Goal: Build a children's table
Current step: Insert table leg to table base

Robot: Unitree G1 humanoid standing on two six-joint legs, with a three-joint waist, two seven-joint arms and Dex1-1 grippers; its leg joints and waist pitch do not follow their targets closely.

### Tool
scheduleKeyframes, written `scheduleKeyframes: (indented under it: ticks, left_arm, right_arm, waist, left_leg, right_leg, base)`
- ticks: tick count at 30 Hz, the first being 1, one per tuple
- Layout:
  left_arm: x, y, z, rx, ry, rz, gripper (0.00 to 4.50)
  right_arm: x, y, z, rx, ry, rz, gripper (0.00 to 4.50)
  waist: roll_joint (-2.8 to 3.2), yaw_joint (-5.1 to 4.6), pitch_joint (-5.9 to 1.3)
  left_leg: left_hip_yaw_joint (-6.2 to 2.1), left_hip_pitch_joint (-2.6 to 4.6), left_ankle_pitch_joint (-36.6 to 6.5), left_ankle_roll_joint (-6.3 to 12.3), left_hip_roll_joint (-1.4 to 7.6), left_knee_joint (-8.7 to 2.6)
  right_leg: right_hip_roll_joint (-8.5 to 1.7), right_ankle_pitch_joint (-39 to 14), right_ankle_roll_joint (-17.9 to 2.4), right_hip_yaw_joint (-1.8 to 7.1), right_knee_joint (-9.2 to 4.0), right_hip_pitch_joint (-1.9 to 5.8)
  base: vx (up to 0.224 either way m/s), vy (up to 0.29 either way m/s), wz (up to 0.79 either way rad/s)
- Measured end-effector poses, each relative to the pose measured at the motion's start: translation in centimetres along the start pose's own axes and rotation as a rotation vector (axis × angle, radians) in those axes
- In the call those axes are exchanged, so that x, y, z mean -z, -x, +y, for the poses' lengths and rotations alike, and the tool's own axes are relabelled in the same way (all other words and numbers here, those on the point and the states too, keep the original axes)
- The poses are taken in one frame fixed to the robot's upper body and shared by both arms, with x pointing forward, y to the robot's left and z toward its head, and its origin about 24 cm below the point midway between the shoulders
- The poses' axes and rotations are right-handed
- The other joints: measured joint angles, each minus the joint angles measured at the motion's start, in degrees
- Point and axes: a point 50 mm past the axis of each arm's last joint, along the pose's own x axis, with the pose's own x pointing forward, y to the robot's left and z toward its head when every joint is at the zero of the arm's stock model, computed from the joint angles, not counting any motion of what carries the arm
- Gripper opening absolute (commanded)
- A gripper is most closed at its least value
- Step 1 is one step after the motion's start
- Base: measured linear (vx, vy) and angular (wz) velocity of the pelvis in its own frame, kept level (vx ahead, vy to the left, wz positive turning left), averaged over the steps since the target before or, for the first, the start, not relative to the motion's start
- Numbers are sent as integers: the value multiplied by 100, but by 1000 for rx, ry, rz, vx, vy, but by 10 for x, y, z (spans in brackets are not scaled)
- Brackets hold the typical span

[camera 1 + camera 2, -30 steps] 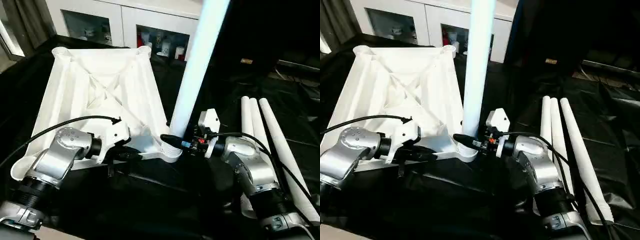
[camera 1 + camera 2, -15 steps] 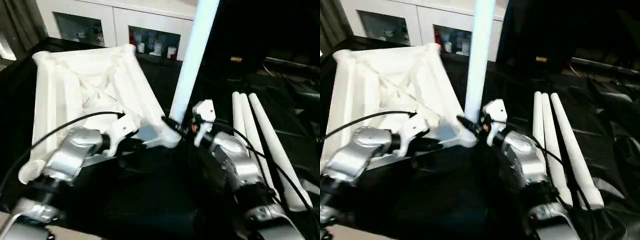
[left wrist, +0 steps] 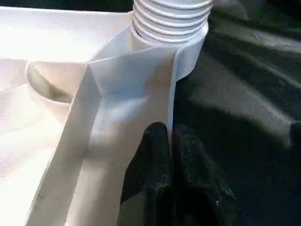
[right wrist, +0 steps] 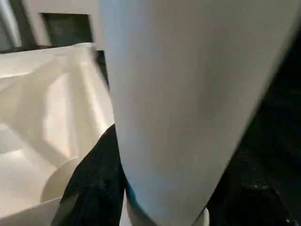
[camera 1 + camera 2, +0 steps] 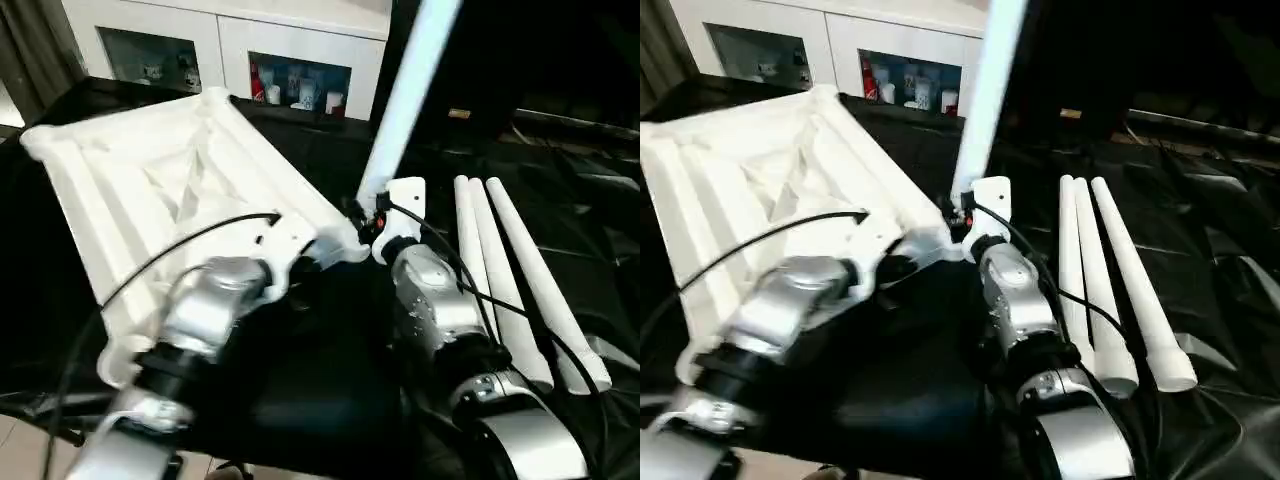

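Note:
The children's table top (image 5: 160, 180) lies upside down on black cloth, ribbed underside up. One white leg (image 5: 405, 95) stands in its near right corner socket (image 3: 188, 42), leaning right, and the leg's threaded end (image 3: 171, 16) sits in that socket. My right gripper (image 5: 362, 218) is shut around the leg just above the socket, and a black finger (image 4: 94, 188) lies against the leg's side. My left gripper (image 3: 169, 134) is shut on the top's thin rim wall (image 3: 136, 89) just short of that corner. Three more legs (image 5: 505, 270) lie side by side to the right.
A white cabinet with glass-fronted shelves (image 5: 290, 65) stands behind the table top. Black cloth (image 5: 330, 380) covers the work surface and hangs in folds at the right (image 5: 600, 250). A grey curtain (image 5: 35, 40) shows at the far left.
The view has shifted. Measured against the lying legs, the table top has swung, its far end going left, and the corner with the leg has moved away from me. Both grips held.

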Motion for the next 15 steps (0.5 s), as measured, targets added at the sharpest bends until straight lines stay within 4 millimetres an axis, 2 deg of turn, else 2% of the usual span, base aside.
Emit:
scheduleKeyframes:
  ticks: [1,2,3,4,5,6,7,9,10,11,13,15]
  left_arm:
    - [-1,-1,-2,-10,10,-2,0]
    - [-2,-4,-5,-13,17,0,0]
    - [-5,-7,-9,-20,22,-1,0]
    - [-8,-7,-9,-32,23,-14,0]
    - [-8,-7,-10,-37,26,-20,0]
    - [-7,-7,-11,-39,36,-23,0]
    - [-8,-7,-12,-38,44,-32,0]
    - [-10,-7,-12,-42,38,-35,0]
    - [-10,-7,-12,-42,31,-29,0]
    - [-8,-6,-11,-45,29,-23,0]
    - [-6,-5,-9,-42,12,-15,0]
    - [-5,-1,-7,-39,-14,-17,0]
  right_arm:
    - [0,-1,2,19,-7,-5,189]
    - [0,0,0,44,-14,-7,189]
    - [1,0,-2,70,-21,-4,188]
    - [-2,-2,-2,76,-10,-10,188]
    - [-4,-3,-1,79,-5,-12,188]
    - [-4,-4,1,77,-5,-12,188]
    - [-6,-5,0,82,-9,-21,188]
    - [-7,-5,0,89,-16,-29,188]
    - [-6,-6,2,90,-20,-19,188]
    - [-5,-6,2,91,-23,-13,188]
    - [-4,-7,4,88,-26,-9,188]
    - [-5,-7,5,64,-24,-13,188]
  waist:
    - [26,30,36]
    - [49,95,75]
    - [-140,212,51]
    - [-335,248,25]
    - [-288,301,50]
    - [-164,360,36]
    - [10,335,14]
    - [-3,244,-14]
    - [-34,213,-26]
    - [-55,197,-36]
    - [-72,180,-33]
    - [-95,171,-35]
  left_leg:
    - [4,-9,0,1,10,-42]
    - [71,-3,0,1,20,-67]
    - [314,33,1,0,11,-95]
    - [369,27,-35,21,13,-27]
    - [191,-14,-153,78,-7,275]
    - [-137,-17,-170,109,-89,489]
    - [-301,63,-77,2,-123,358]
    - [-272,50,-56,-28,-88,256]
    - [-225,51,-56,-28,-88,197]
    - [-197,53,-56,-27,-86,192]
    - [-140,90,-57,-26,-69,180]
    - [-140,98,-57,-26,-70,137]
  right_leg:
    - [-38,-108,-52,-90,80,84]
    - [-79,-290,-166,-94,458,72]
    - [-110,-457,-211,31,799,124]
    - [-93,-378,54,185,816,70]
    - [-108,-380,58,149,798,35]
    - [-112,-381,57,78,767,70]
    - [-96,-376,51,-83,711,74]
    - [-29,-313,-52,-37,574,69]
    - [4,-186,-145,27,492,74]
    - [19,-95,-156,70,457,84]
    - [20,-39,-133,99,430,78]
    - [20,-51,-115,97,420,75]
  base:
    - [-88,28,-5]
    - [-69,-40,26]
    - [-69,-40,26]
    - [-8,-112,21]
    - [-9,-66,-4]
    - [61,-41,-39]
    - [81,72,-35]
    - [41,36,-18]
    - [0,0,0]
    - [0,0,0]
    - [0,0,0]
    - [0,0,0]
